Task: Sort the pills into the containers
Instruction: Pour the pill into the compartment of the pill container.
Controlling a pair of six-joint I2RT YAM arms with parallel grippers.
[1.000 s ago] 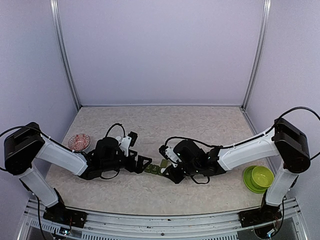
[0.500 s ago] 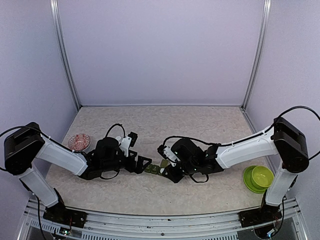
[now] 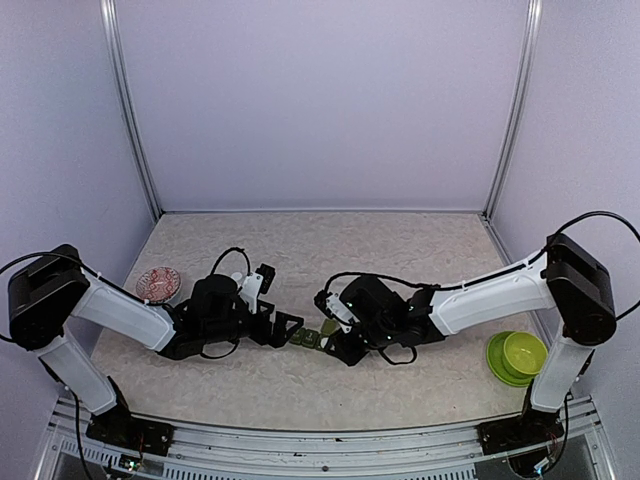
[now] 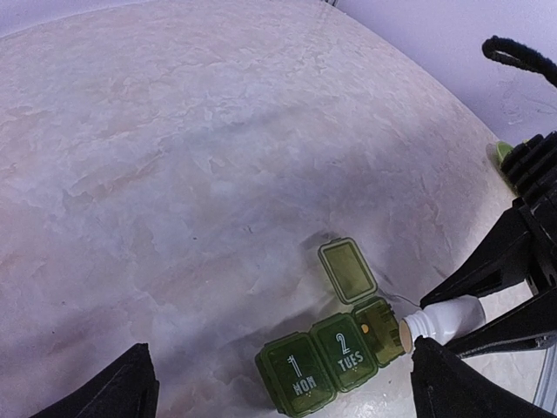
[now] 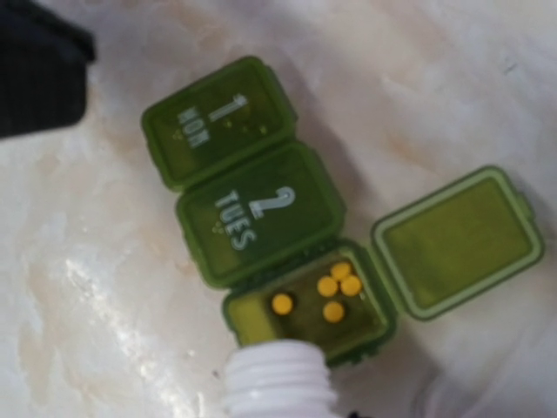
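A green pill organizer [image 3: 312, 339] lies between my two grippers, and it also shows in the left wrist view [image 4: 335, 361] and the right wrist view [image 5: 252, 209]. Its MON and TUES lids are closed. The third compartment is open, its lid [image 5: 452, 242] folded back, with several yellow pills [image 5: 329, 292] inside. My right gripper [image 3: 340, 347] is shut on a white bottle [image 5: 278, 383], tipped on its side. The bottle's open mouth [image 4: 407, 327] is at that compartment's edge. My left gripper [image 3: 285, 326] is open and empty, just left of the organizer.
A pink patterned dish [image 3: 158, 283] sits at the left beside my left arm. A green bowl on a green plate [image 3: 517, 357] sits at the near right. Purple walls and metal posts close in the table.
My right gripper has stayed in place with the bottle, at the organizer. The left arm has not moved.
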